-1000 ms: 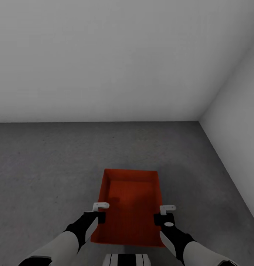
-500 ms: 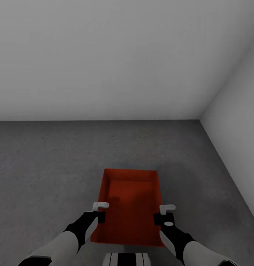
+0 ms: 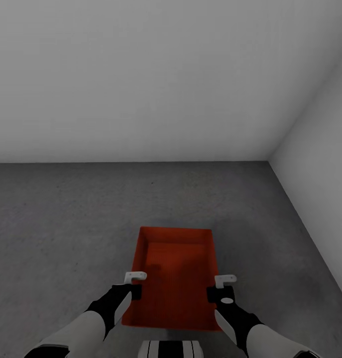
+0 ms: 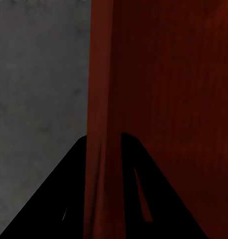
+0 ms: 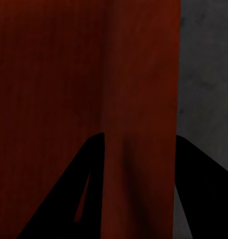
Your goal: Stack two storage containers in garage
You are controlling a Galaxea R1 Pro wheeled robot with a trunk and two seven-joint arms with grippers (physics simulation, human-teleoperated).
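Two plain white walls (image 3: pixel 141 79) meet in a corner at upper right, above a rough dark grey concrete floor (image 3: pixel 61 223) that takes up the lower half of the head view. No writing, label or brand mark can be read on any surface.

One orange-red bin (image 3: pixel 176 278) sits low and centre in the head view, directly in front of the robot, long axis running away from it toward the far wall. It has low straight walls and a flat bottom, and it holds nothing. Whether it rests on the floor or is held just above it cannot be told.

Two arms reach in, one to each long side of the bin near its close end. The left gripper (image 3: pixel 135 284) is at the bin's left wall; in the left wrist view its two dark fingers (image 4: pixel 59 199) straddle that wall, one outside over the floor, one inside, pressed close on it. The right gripper (image 3: pixel 221 288) is at the right wall; in the right wrist view its fingers (image 5: pixel 74 199) likewise sit on either side of the wall, which fills the wider gap between them.
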